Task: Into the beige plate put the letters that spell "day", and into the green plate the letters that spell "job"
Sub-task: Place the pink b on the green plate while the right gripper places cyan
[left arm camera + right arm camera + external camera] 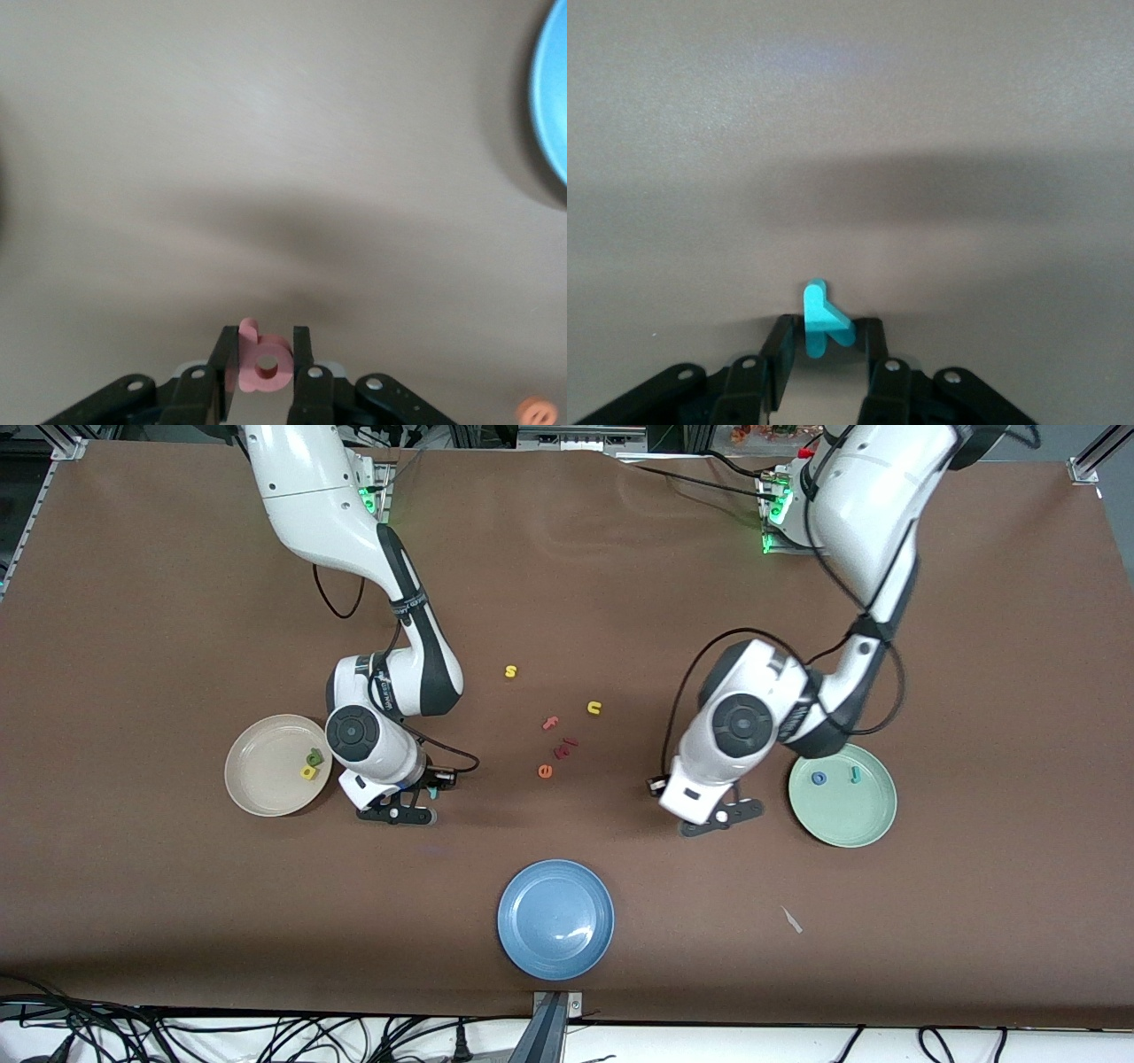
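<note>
My left gripper (pixel 722 815) (pixel 263 341) is shut on the red-pink b (pixel 266 363). It is over bare table beside the green plate (pixel 842 825), which holds the blue o (pixel 819 779) and the teal j (pixel 855 774). My right gripper (pixel 416 808) (pixel 827 332) is low over the table beside the beige plate (pixel 261 797). Its fingers are closing on the teal y (pixel 821 319) (pixel 432 793). In the beige plate lie the yellow d (pixel 308 772) and the dark green a (pixel 314 757).
A blue plate (pixel 532 930) (pixel 554 115) sits near the front edge, mid-table. Loose letters lie between the arms: yellow s (pixel 510 671), yellow u (pixel 594 708), pink f (pixel 550 723), a dark red piece (pixel 565 748), orange e (pixel 545 771) (pixel 536 412). A pale scrap (pixel 791 919) lies beside the blue plate.
</note>
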Action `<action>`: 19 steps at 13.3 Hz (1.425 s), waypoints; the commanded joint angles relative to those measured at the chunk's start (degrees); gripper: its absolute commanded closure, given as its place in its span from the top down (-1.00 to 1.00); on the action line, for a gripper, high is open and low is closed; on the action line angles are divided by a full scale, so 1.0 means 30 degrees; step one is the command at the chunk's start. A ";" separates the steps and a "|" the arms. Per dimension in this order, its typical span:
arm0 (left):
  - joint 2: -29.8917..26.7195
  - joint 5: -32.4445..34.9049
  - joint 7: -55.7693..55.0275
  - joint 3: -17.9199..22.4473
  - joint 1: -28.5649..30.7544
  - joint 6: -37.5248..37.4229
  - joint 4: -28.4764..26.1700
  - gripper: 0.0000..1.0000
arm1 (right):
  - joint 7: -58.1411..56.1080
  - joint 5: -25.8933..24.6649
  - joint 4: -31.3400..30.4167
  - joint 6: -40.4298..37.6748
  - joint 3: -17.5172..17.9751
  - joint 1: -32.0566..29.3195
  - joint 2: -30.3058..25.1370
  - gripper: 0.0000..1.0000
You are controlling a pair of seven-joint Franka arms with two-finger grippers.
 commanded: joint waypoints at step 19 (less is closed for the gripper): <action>-0.0698 -0.0157 1.1222 -0.0135 0.6420 0.1303 -0.5020 0.99 | -0.5459 0.0192 0.0094 -0.7866 -0.6485 -0.0597 -0.1084 -0.90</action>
